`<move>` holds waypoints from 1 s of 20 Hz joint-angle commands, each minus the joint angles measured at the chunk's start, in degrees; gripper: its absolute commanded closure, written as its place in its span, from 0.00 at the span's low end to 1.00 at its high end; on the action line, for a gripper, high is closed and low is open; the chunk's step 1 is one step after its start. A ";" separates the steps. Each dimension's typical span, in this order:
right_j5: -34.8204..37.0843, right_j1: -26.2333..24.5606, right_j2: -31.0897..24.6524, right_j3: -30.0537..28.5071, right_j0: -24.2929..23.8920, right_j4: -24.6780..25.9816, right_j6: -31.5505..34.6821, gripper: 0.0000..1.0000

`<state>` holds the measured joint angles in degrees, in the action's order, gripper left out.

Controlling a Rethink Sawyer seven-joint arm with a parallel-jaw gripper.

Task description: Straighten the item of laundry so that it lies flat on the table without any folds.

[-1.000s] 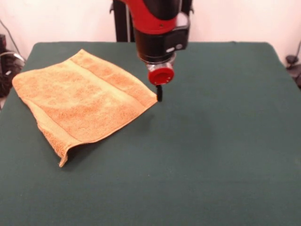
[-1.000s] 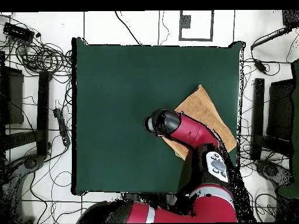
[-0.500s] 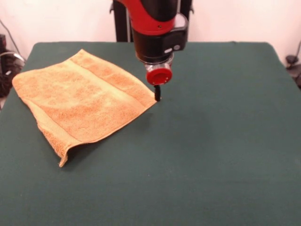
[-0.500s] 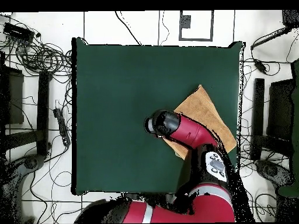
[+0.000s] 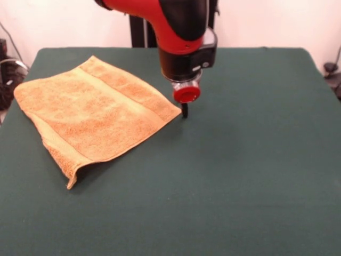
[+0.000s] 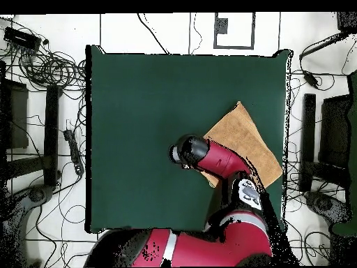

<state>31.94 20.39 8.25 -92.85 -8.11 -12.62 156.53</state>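
The orange-tan towel [image 5: 96, 114] lies on the left part of the green table [image 5: 240, 160], set at an angle. It looks doubled over, with a thick folded edge along its near-left side and a lifted corner at the front. A woven band runs near its right end. My gripper [image 5: 184, 110] hangs just right of the towel's right corner, close to the cloth, with its tip low over the table. In the overhead view the towel [image 6: 244, 139] lies at the table's [image 6: 153, 105] right side, and the arm's head [image 6: 190, 150] hides the gripper.
The black pedestal [image 5: 139, 24] stands behind the table's far edge. Cables [image 6: 42, 63] and dark equipment [image 6: 14, 118] lie on the floor around the table. The towel's left corner reaches near the table's left edge in the front view.
The gripper has moved a little to the right, off the towel's right corner. That corner now lies on the table. The towel has otherwise kept its shape.
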 commanded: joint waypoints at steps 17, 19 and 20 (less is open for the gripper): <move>4.78 4.55 -0.50 -3.24 -3.84 3.01 -0.72 0.00; 5.03 5.11 -0.80 -3.77 -4.48 3.24 -1.08 0.00; 4.50 5.05 -1.57 -4.23 -4.77 2.87 -0.64 0.00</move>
<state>31.95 25.29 9.19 -92.96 -12.26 -11.91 156.53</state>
